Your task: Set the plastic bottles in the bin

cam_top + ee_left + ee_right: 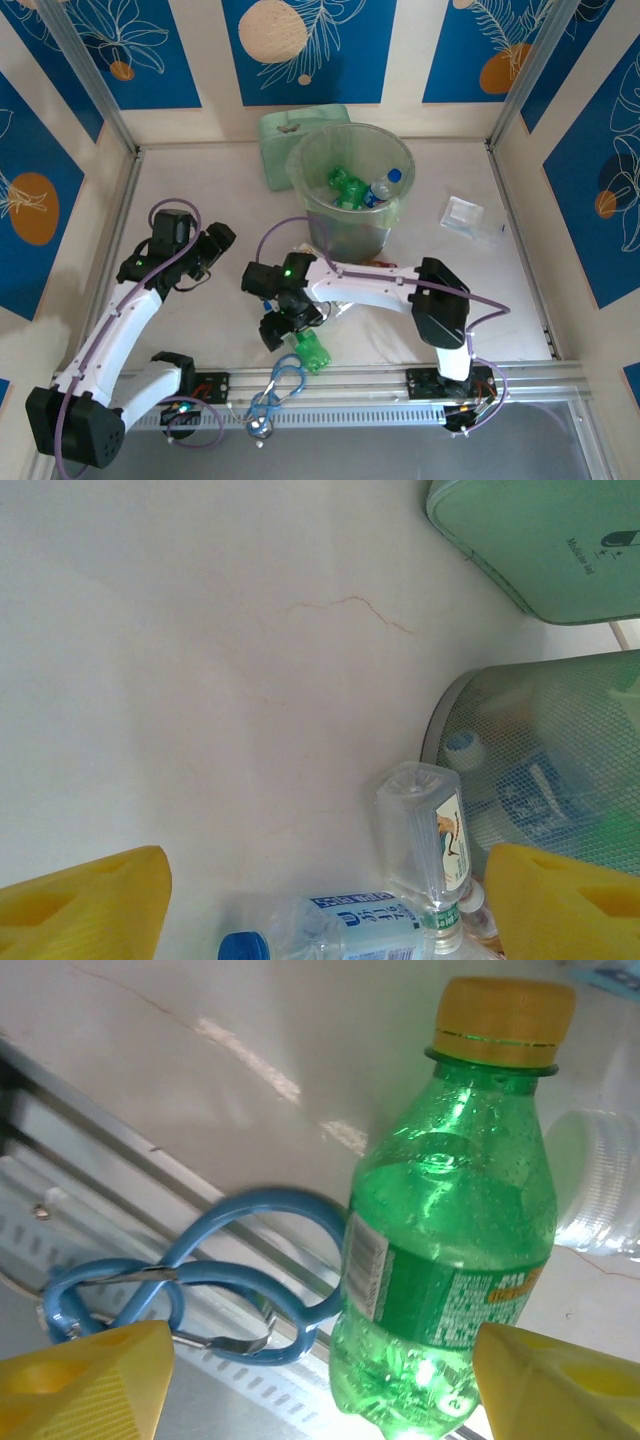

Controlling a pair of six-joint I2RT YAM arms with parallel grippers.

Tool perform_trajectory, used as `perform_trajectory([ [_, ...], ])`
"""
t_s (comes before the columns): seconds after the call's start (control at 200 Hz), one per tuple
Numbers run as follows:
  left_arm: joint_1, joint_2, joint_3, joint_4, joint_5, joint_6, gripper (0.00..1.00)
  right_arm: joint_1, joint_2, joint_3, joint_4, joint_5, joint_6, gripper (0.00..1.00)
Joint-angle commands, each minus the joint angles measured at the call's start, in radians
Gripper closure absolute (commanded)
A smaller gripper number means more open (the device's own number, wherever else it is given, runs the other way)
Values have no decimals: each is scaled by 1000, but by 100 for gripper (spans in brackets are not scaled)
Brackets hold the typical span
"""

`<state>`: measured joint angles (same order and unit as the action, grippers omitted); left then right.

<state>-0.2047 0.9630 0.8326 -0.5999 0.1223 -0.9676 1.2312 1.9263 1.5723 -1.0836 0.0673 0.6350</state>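
The bin (350, 190), a pale-green see-through bucket, stands at the back middle with green and clear bottles inside; its meshed wall (560, 750) is on the right of the left wrist view. My left gripper (212, 245) is open, its yellow fingers (85, 910) wide apart. Ahead of them lie a clear blue-capped bottle (350, 930) and a square clear bottle (425, 840) by the bin's base. My right gripper (285, 325) is open over a green bottle (312, 352). That yellow-capped green bottle (450, 1250) lies between its fingers (560, 1380), nearer the right one.
A flat mint-green box (290, 140) sits behind the bin and also shows as the box (540, 540). Blue scissors-like loops (280, 385) lie on the front rail beside the green bottle, seen as loops (200, 1280). A clear plastic bag (470, 218) lies at right. Another clear bottle (600, 1190) rests nearby.
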Motion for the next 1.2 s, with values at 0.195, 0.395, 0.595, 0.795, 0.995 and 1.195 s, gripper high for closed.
perform_trajectory([
  [0.195, 21, -36, -7, -10, 25, 21, 18, 18, 109, 59, -75, 14, 9, 21],
  [0.395, 21, -41, -15, 0, 22, 14, 18, 16, 186, 132, -122, 40, -3, 20],
  [0.595, 21, -44, -32, 14, 23, -3, 18, 16, 199, 149, -145, 70, 9, 19],
  [0.795, 22, -43, -42, 26, 16, -11, 18, 17, 150, 137, -150, 99, 26, 19],
  [0.995, 24, -43, -44, 30, 16, -16, 19, 17, 139, 117, -171, 112, 41, 20],
  [1.195, 24, -53, -54, 26, 6, -18, 19, 21, 128, 94, -157, 105, 42, 20],
])
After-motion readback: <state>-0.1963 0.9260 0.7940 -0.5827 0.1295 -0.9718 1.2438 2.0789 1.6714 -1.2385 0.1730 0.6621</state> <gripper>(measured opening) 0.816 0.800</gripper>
